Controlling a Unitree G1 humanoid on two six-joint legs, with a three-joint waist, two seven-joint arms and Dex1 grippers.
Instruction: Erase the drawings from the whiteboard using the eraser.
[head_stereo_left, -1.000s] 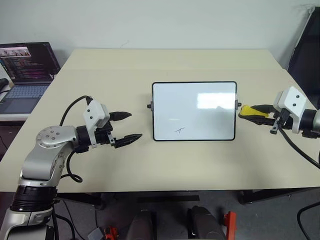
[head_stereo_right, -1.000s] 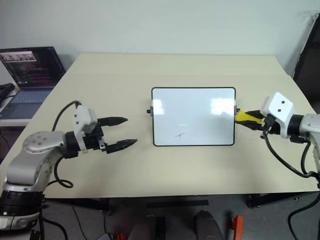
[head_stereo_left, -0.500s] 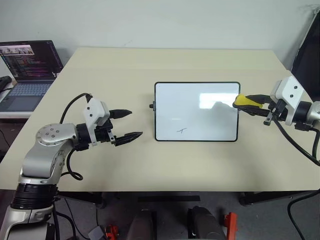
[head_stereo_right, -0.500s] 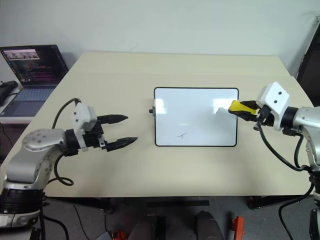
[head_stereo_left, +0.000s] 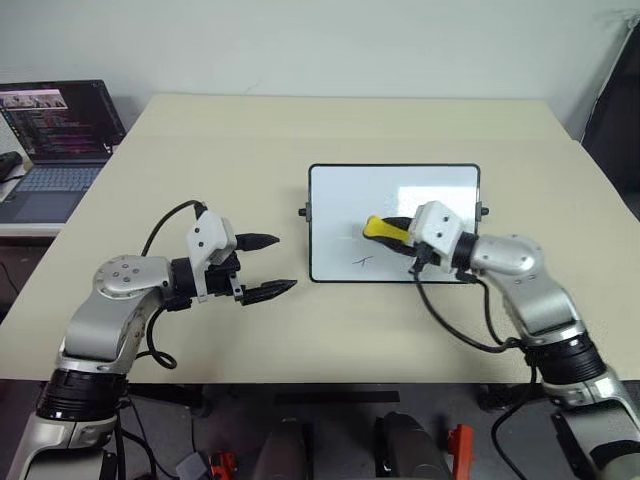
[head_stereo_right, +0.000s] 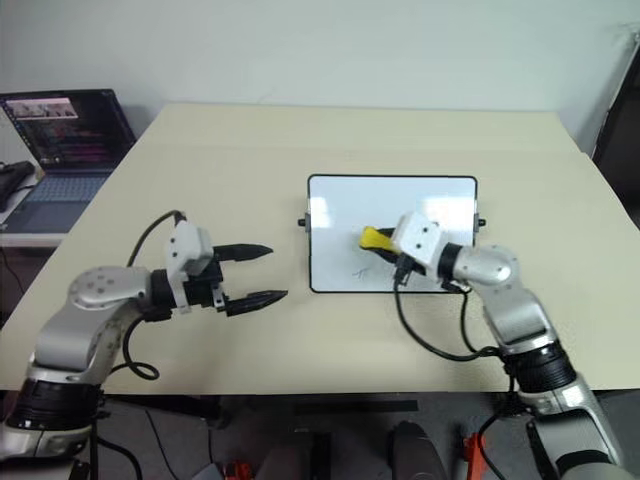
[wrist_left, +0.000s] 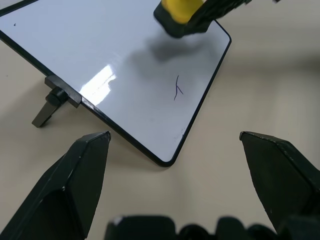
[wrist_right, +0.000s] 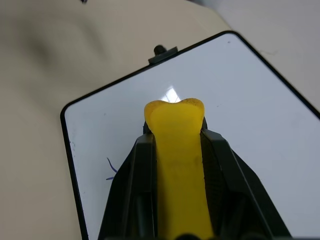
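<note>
Over the whiteboard (head_stereo_left: 394, 222), in the head views, the right gripper (head_stereo_left: 385, 229) is clamped on the yellow eraser (head_stereo_left: 378, 228), whose long axis points toward the board's left edge, and the last drawing (head_stereo_left: 361, 262) lies just nearer the board's front edge than the eraser's tip. The left gripper (head_stereo_left: 265, 265) hangs with fingers apart, off the board's left side, farther from the mark. In the wrist views, the eraser (wrist_right: 179, 165) sits squeezed between the right fingers above the board (wrist_right: 260, 125), the mark (wrist_left: 177, 88) close beside it.

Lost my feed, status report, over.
Right tool shut on eraser, over whiteboard. One drawing left. Left tool open. Nothing blocking.
</note>
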